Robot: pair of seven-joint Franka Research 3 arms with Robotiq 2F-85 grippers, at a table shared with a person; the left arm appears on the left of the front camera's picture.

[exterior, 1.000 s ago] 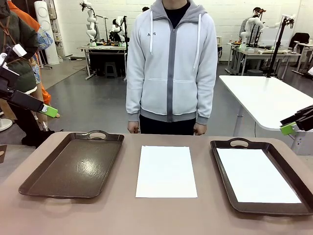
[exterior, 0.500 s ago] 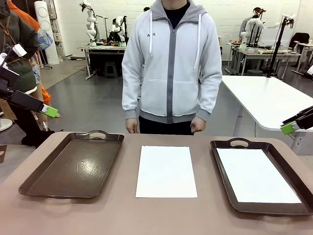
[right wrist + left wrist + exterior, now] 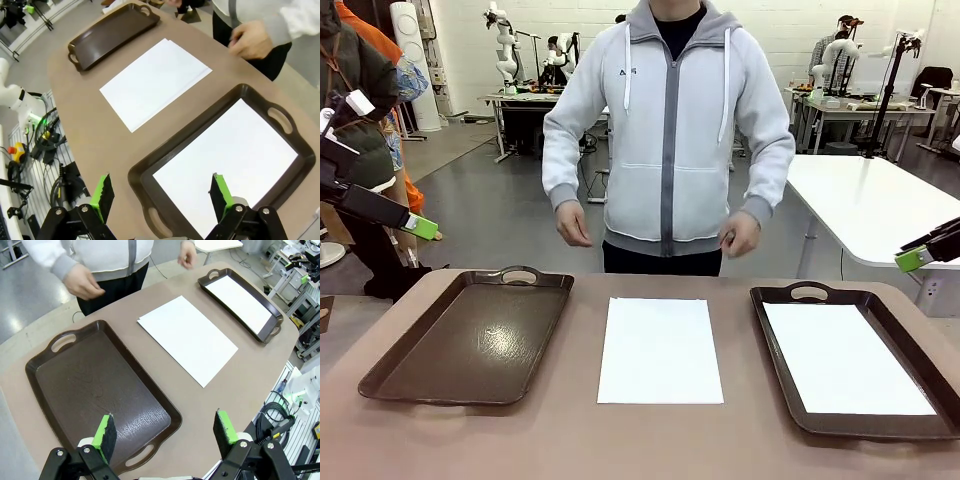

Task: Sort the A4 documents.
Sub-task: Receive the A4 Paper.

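Note:
A small stack of A4 documents (image 3: 660, 350) lies flat in the middle of the brown table, between two dark brown trays. The left tray (image 3: 470, 340) holds nothing. One white sheet (image 3: 845, 358) lies in the right tray (image 3: 809, 292). My left gripper (image 3: 165, 430) hangs open, high above the left tray (image 3: 95, 385), and its green pad shows at the left edge (image 3: 420, 227). Open as well, my right gripper (image 3: 162, 192) hovers over the right tray's sheet (image 3: 235, 160) and shows at the right edge (image 3: 910, 260). Neither holds anything.
A person in a grey hooded jacket stands at the far edge, with one hand (image 3: 572, 225) and the other hand (image 3: 740, 235) raised above the table. A white table (image 3: 870, 200) stands behind on the right. Bare tabletop (image 3: 650, 440) lies in front of the stack.
The person's arms have lifted from the sides, with both hands coming up and forward over the far edge. Both grippers and the papers have stayed put.

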